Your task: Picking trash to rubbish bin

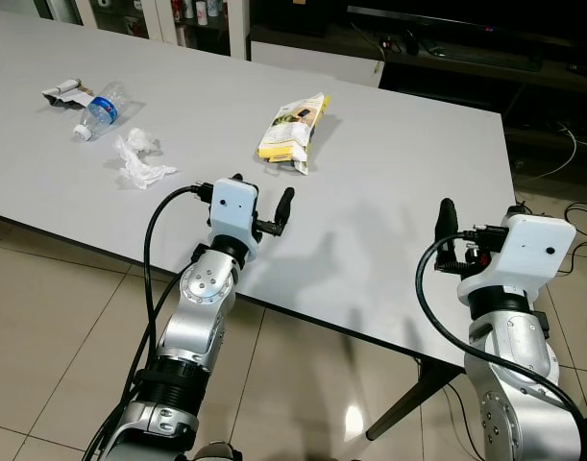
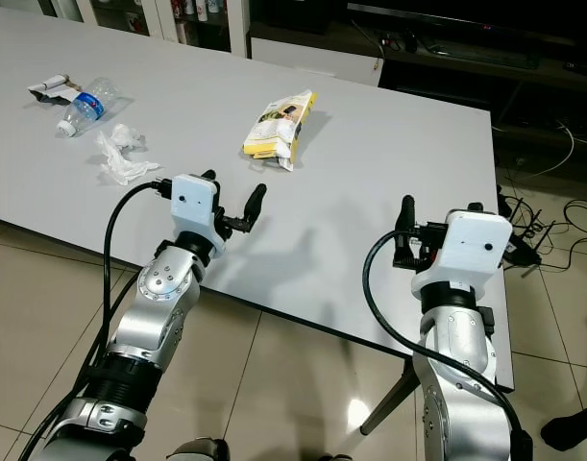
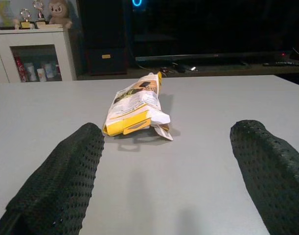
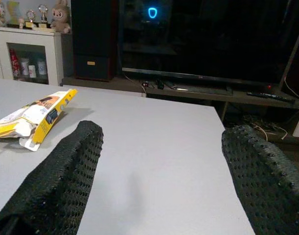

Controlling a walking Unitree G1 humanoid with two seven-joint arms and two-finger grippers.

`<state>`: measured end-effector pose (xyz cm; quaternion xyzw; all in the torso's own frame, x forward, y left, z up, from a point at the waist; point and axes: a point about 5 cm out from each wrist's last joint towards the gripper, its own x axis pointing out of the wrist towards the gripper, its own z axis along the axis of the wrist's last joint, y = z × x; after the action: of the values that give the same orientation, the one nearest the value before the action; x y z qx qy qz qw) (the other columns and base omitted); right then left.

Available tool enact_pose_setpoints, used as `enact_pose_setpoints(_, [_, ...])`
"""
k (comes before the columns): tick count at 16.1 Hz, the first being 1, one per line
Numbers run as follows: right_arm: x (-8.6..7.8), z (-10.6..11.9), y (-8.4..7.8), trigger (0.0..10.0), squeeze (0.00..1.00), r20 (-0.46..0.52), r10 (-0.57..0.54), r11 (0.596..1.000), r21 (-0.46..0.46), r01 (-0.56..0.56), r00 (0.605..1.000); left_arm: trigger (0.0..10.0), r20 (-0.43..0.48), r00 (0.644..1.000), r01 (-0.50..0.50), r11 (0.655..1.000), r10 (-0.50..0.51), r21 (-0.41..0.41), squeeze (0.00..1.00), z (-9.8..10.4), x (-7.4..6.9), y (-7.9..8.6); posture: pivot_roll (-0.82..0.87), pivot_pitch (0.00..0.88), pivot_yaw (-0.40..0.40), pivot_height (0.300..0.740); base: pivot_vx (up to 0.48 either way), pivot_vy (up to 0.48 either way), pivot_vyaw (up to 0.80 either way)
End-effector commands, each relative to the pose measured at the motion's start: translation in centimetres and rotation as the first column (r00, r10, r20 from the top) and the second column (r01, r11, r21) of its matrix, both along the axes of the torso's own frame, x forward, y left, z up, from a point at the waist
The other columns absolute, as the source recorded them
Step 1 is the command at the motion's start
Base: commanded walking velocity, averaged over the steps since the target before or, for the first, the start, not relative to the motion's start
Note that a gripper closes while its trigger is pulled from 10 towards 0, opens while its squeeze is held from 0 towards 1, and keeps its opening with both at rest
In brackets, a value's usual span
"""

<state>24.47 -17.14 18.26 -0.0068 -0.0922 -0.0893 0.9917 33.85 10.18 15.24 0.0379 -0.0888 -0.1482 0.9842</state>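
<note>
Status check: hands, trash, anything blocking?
Both hands open, empty: left hand lined up on yellow bag, right hand over bare table. Bottle, tissue, wrapper far left. Nothing blocking.

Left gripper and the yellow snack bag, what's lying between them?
Nothing: bare grey table between the open left gripper and the yellow snack bag, seen in the left wrist view.

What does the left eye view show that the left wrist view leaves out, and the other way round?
Left eye view alone: the plastic bottle, crumpled tissue, a wrapper scrap, and the right gripper over the table's near edge. Left wrist view alone: a cabinet with a plush toy. Both: the yellow snack bag on the white table, ahead of the open left gripper.
</note>
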Motion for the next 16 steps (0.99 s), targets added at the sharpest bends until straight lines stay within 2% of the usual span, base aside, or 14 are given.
enact_pose_setpoints(1, [0.12, -0.04, -0.44, 10.0, 0.0, -0.008, -0.024, 1.0, -0.01, 0.024, 1.0, 10.0, 0.015, 1.0, 0.002, 1.0, -0.002, 0.003, 0.0, 0.39, 0.16, -0.23, 0.11, 0.068, -0.045, 0.74, 0.0, 0.0, 0.0])
enact_pose_setpoints(5, [0.12, -0.04, -0.44, 10.0, 0.0, -0.008, -0.024, 1.0, -0.01, 0.024, 1.0, 10.0, 0.015, 1.0, 0.002, 1.0, -0.002, 0.003, 0.0, 0.39, 0.16, -0.23, 0.11, 0.068, -0.045, 0.74, 0.0, 0.0, 0.0])
enact_pose_setpoints(8, [-0.54, -0.47, -0.3, 10.0, 0.0, -0.021, -0.014, 1.0, 0.003, 0.014, 1.0, 10.0, -0.012, 1.0, 0.02, 1.0, -0.02, 0.0, 0.0, -0.08, 0.18, -0.96, 0.08, 0.081, -0.042, 0.74, 0.0, 0.0, 0.0])
enact_pose_setpoints(16, [-0.44, -0.47, -0.26, 10.0, 0.0, -0.018, -0.01, 1.0, 0.005, 0.01, 1.0, 10.0, -0.013, 1.0, 0.014, 1.0, -0.014, 0.005, 0.0, -0.11, 0.34, -0.92, 0.08, 0.077, -0.041, 0.74, 0.0, 0.0, 0.0])
